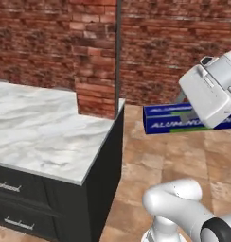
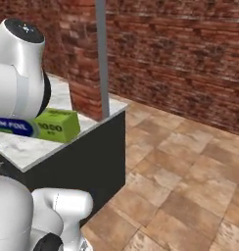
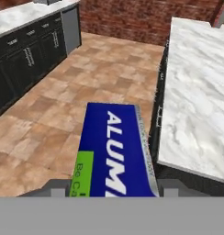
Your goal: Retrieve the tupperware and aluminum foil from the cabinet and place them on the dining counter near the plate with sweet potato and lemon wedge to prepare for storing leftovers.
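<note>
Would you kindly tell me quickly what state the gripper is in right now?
Gripper: closed on the blue and green aluminum foil box, carried above the tiled floor.

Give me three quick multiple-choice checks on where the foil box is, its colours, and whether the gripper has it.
1. Where is the aluminum foil box?
A. lying on the marble counter
B. held in the air beside the counter, over the tiled floor
C. on the floor

2. What colours does the box show?
A. blue with a green end
B. red and white
C. plain silver

3. What is the gripper doing?
A. open and empty
B. shut on the box
C. pressing a drawer handle

Answers: 1 B, the left base view shows it clear of the marble counter. 2 A, blue face, green end. 3 B, the hand view shows the box between the fingertips.
</note>
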{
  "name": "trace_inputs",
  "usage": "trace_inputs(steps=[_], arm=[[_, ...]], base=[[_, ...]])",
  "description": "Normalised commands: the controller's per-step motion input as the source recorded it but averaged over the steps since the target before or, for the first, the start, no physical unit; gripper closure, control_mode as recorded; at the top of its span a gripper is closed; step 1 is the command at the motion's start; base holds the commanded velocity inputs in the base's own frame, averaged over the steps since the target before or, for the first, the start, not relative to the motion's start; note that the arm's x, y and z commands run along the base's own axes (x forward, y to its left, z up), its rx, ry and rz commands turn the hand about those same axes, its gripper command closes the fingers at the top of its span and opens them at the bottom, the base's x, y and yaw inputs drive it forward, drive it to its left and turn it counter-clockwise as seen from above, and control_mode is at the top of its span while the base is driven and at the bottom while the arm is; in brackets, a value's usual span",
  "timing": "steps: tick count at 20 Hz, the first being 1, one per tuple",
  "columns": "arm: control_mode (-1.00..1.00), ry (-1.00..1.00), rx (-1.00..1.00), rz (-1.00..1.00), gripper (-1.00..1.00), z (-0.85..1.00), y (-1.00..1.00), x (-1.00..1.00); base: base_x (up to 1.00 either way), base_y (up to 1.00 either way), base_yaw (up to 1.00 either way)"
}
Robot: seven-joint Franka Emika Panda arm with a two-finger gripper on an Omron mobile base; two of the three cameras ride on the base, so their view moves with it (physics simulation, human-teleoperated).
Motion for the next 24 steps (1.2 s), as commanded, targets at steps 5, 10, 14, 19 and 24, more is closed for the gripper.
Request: trace_inputs(steps=[5, 10, 14, 19, 24], arm=[[1.0, 0.0, 0.0, 0.0, 1.0, 0.0, 0.0, 0.0], [1.0, 0.0, 0.0, 0.0, 1.0, 0.0, 0.0, 0.0], [1.0, 0.0, 0.0, 0.0, 1.0, 0.0, 0.0, 0.0], [1.0, 0.0, 0.0, 0.0, 1.0, 0.0, 0.0, 0.0], [1.0, 0.0, 0.0, 0.0, 1.0, 0.0, 0.0, 0.0]], base=[[0.98, -0.56, -0.49], [1.0, -0.54, -0.44], [1.0, -0.52, -0.38], [1.0, -0.29, -0.27], [1.0, -0.03, 0.02]])
